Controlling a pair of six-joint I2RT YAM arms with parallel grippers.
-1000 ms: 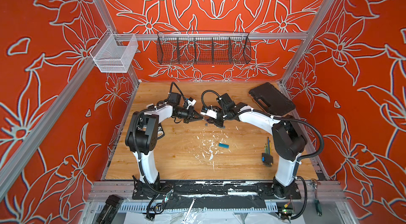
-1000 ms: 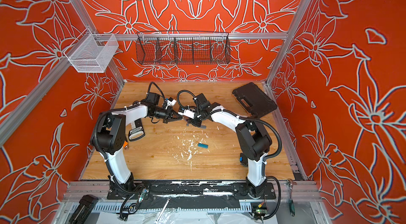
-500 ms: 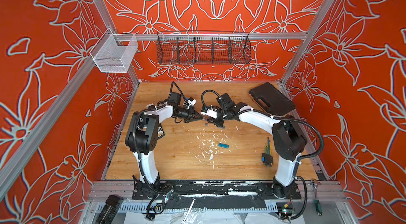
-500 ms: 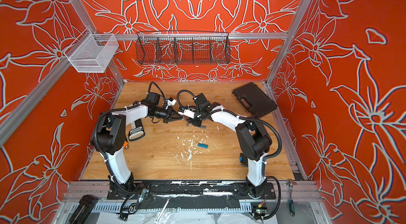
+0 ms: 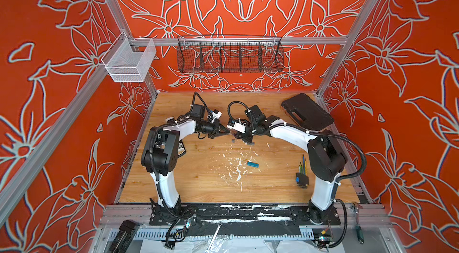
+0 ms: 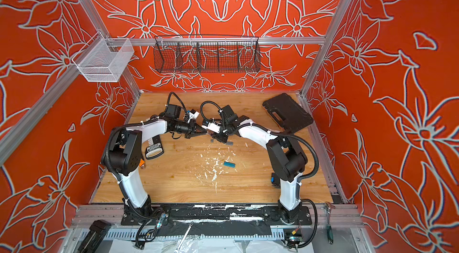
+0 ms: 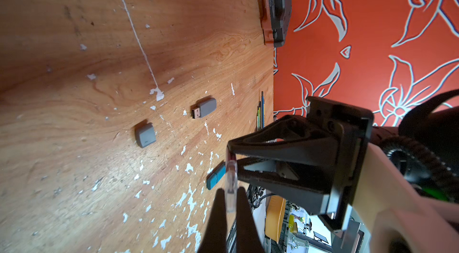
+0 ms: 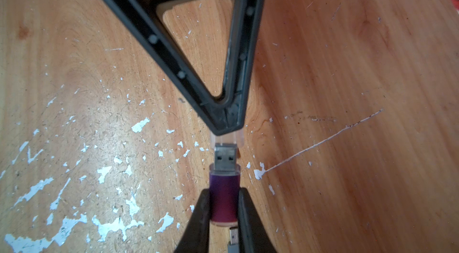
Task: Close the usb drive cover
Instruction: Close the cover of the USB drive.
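Note:
My right gripper is shut on the purple body of a usb drive, whose bare metal plug points away from the fingers. Facing it, my left gripper is shut on the clear cover. In the right wrist view the plug's tip sits at the mouth of the cover, with most of the plug still showing. In both top views the two grippers meet tip to tip, just above the wooden table at its far middle.
On the table below lie a grey usb drive, its loose grey cap and a blue drive. A black case lies at the far right, a holder of thin tools near the right arm's base.

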